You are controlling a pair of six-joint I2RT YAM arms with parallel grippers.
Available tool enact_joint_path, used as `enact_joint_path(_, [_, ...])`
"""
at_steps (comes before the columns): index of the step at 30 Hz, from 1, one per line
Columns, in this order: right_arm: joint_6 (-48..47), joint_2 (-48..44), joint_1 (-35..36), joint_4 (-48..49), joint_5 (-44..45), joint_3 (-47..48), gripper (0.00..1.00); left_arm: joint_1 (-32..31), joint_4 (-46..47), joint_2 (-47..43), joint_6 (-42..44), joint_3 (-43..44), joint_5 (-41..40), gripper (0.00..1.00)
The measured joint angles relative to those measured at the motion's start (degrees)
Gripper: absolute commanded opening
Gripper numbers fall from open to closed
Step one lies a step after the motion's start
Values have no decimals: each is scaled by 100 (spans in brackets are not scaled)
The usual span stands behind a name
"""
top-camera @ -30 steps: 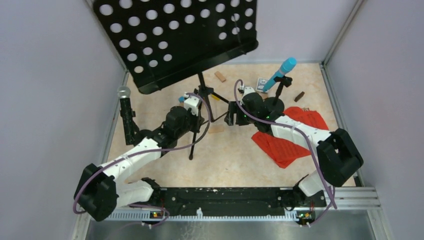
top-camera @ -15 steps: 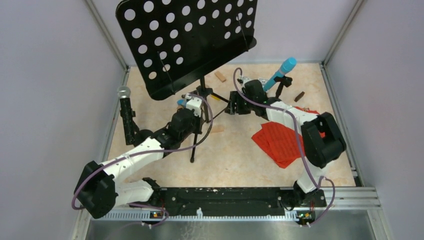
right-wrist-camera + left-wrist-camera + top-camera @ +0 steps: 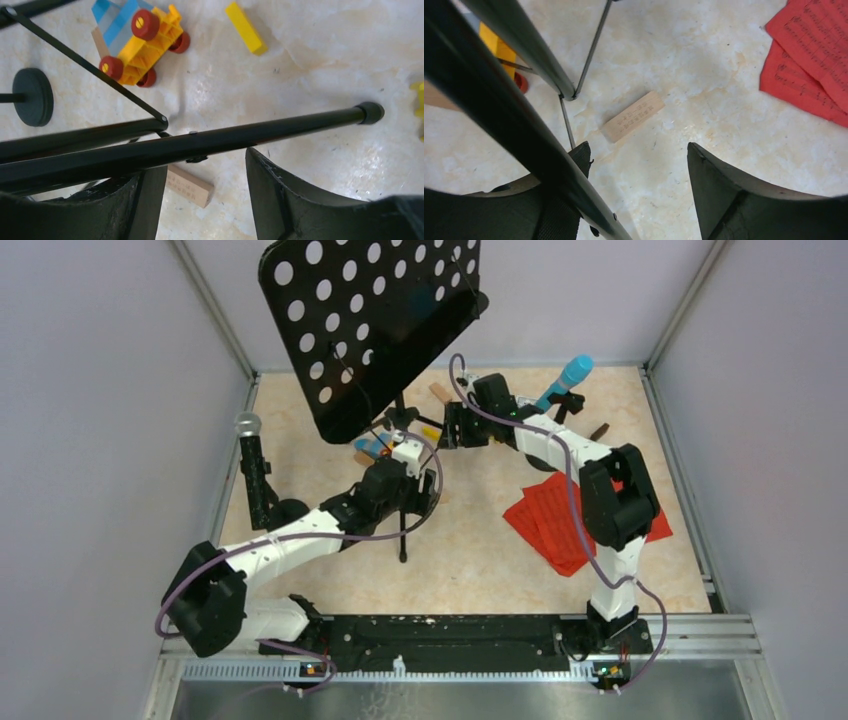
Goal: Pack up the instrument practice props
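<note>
The black hole-punched music desk stands tilted on its tripod legs at the back centre. My left gripper is open, and one tripod leg runs across its left finger. My right gripper is open; another leg crosses just past its fingertips. Red sheet-music pages lie at the right. The blue microphone sits in a holder at the back right. The silver-headed microphone stands in a holder at the left.
A colourful toy vehicle and a yellow block lie by the tripod. A wooden block rests between the grippers, with others at the back. Walls enclose three sides.
My left gripper has opened and let go of the tripod leg. The music desk has swung right and stands more upright. My right arm has reached farther back and left.
</note>
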Motion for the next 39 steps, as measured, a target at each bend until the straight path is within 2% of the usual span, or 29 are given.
enact_joint_path(4, [-61, 184, -48, -214, -70, 485, 60, -190, 212, 289, -136, 151, -9, 80])
enact_joint_path(10, [-164, 192, -96, -372, -131, 577, 61, -640, 566, 837, -385, 435, -81, 86])
enact_joint_path(14, [-271, 181, -151, -509, -120, 577, 62, -892, 756, 1097, -557, 584, -208, 90])
enact_joint_path(17, [-319, 94, -175, -509, -79, 490, 62, -1014, 887, 1161, -636, 605, -214, 98])
enact_joint_path(20, [-293, -286, -175, -192, -79, 20, 63, -1093, 999, 1108, -730, 535, -151, 99])
enact_joint_path(24, [-243, -1241, -197, 118, -33, -835, 64, -1178, 1141, 621, -896, 85, 13, 99])
enact_joint_path(32, [-120, -3091, -214, 728, 98, -2243, 65, -1287, 1008, -1113, -1386, -994, 238, 99])
enact_joint_path(39, [33, -4166, -232, 1226, -72, -3622, 66, -1320, 190, -2212, -1692, -1462, -111, 99])
